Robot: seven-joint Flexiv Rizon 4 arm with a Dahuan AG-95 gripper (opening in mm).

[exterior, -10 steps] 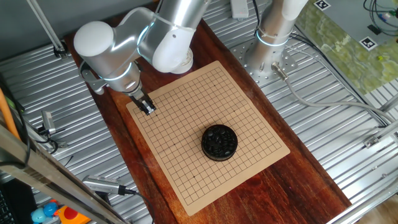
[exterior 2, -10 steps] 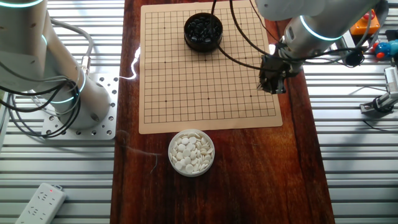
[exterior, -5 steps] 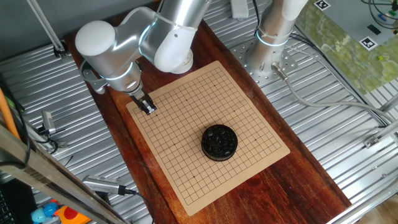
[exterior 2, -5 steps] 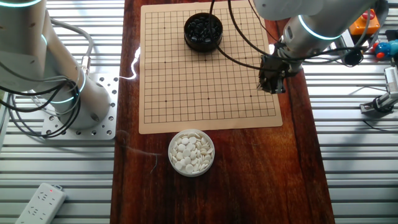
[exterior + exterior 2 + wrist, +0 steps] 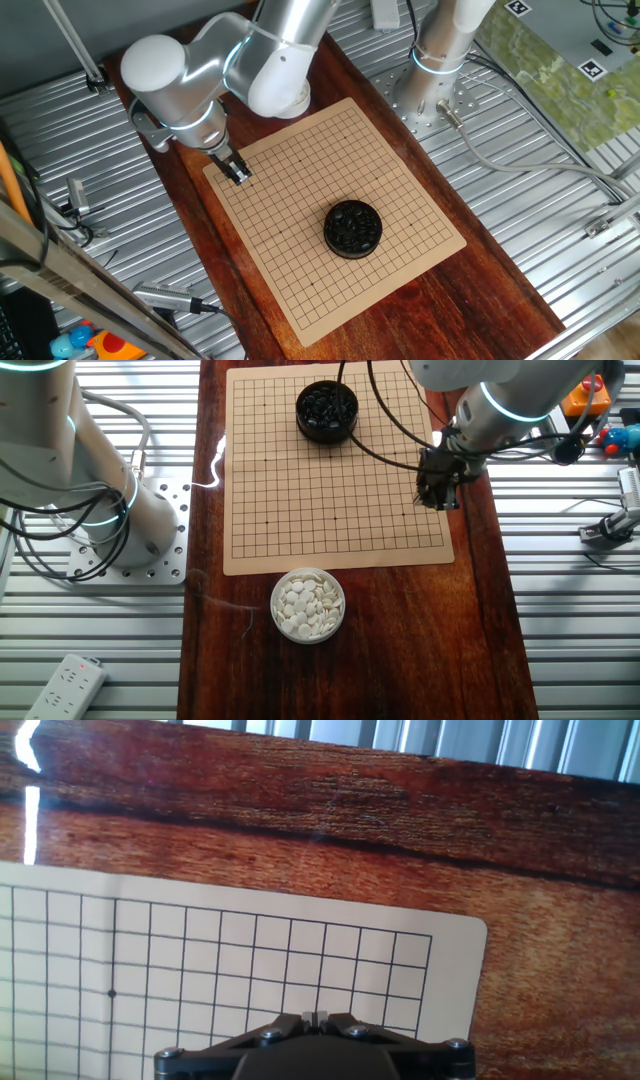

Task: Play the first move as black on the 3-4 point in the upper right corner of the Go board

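The tan board (image 5: 310, 170) (image 5: 330, 490) lies on the dark reddish tabletop, and I see no stone on its grid. A black bowl of black stones (image 5: 352, 229) (image 5: 326, 408) stands on the board. My gripper (image 5: 240, 176) (image 5: 437, 500) hangs low over the board's corner region near the table edge. In the hand view the gripper (image 5: 315, 1015) is shut, and there is no stone between the pads. The board's rounded corner (image 5: 470, 935) lies just ahead of the tips.
A bowl of white stones (image 5: 308, 604) sits on the wood just off the board's edge. A second arm's base (image 5: 90, 500) (image 5: 440, 60) stands beside the table. Ribbed metal surrounds the tabletop (image 5: 400, 830).
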